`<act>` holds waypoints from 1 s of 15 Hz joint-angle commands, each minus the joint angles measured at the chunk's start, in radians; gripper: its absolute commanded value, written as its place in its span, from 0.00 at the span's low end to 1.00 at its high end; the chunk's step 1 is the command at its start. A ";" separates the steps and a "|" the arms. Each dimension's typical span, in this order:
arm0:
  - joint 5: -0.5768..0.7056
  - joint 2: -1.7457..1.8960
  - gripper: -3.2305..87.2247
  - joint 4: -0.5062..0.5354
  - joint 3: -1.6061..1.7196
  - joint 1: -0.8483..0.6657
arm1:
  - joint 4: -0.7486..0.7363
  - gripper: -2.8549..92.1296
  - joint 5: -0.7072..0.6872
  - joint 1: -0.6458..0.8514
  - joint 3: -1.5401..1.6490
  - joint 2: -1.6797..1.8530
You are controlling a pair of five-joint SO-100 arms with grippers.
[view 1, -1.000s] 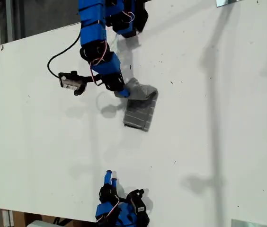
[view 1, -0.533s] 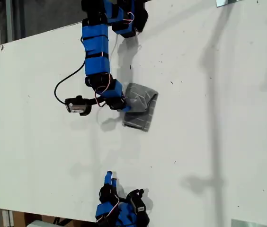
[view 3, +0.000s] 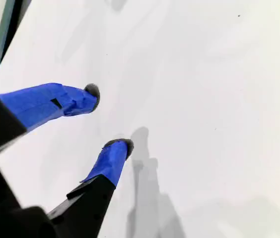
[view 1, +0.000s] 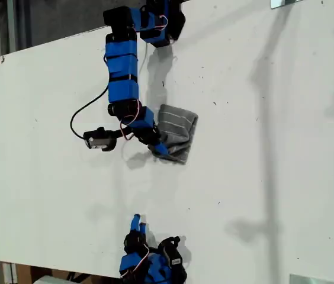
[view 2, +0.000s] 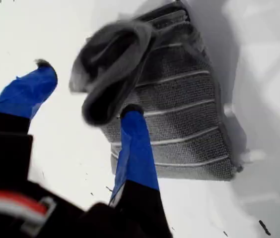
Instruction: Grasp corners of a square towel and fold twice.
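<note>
First arm, bent over the folded towel [view 1: 179, 127], first hand [view 2: 88, 94] open around a raised fold; second hand [view 3: 109, 118] open, well apart.

Grey striped towel [view 1: 177, 131] (folded, rumpled)

— What did the first wrist camera see?
— My first gripper [view 2: 85, 89] stood open, a raised fold of the towel [view 2: 179, 114] between its blue fingers [view 2: 137, 148].
— And beneath?
— White table [view 2: 70, 158].
</note>
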 commanded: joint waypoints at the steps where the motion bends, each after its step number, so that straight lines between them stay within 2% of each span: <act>1: -0.011 0.008 0.23 -0.006 0.005 0.006 | 0.023 0.37 -0.011 -0.017 -0.072 0.055; 4: -0.009 0.008 0.23 -0.006 0.005 0.008 | 0.069 0.37 -0.002 0.011 -0.009 0.170; 7: -0.008 0.008 0.23 -0.006 0.005 0.009 | 0.071 0.35 0.060 0.012 0.247 0.443; 11: 0.002 0.008 0.23 -0.006 0.003 0.012 | 0.023 0.36 0.302 -0.084 0.836 1.029; 14: 0.000 0.008 0.23 -0.006 0.003 0.017 | -0.150 0.37 0.459 -0.172 1.345 1.531; 15: 0.000 0.008 0.23 -0.006 0.003 0.020 | -0.167 0.36 0.500 -0.209 1.434 1.615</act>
